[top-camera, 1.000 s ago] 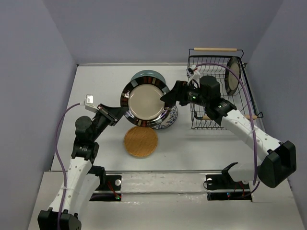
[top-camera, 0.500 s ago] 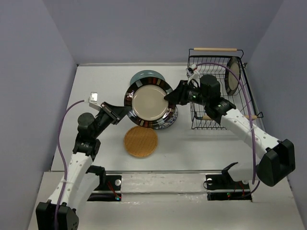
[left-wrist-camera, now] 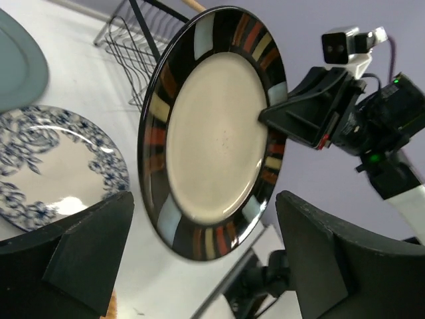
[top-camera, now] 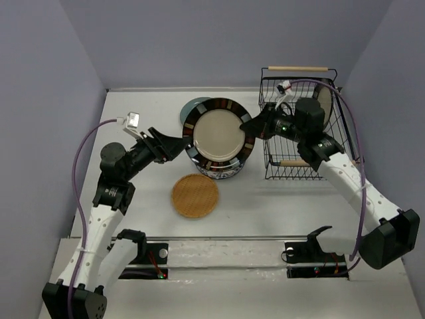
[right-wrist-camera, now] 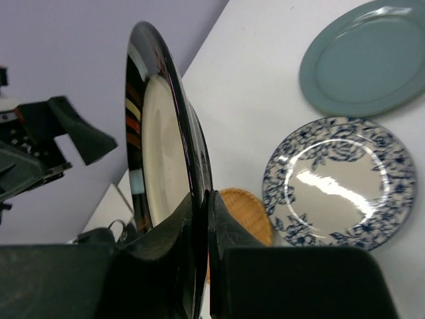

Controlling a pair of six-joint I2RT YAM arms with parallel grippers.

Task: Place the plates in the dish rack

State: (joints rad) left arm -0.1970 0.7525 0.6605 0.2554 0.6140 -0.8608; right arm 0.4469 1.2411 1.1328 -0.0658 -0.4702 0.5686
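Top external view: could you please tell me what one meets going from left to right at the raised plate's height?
Left gripper → striped plate → right gripper → dish rack.

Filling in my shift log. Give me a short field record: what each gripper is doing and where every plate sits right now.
right gripper: shut on the striped plate, pinching its rim, plate lifted face up
left gripper: open, facing that plate, apart from it
second striped plate: standing in the rack
teal plate: flat on the table
floral plate: flat on the table
woven plate: flat on the table
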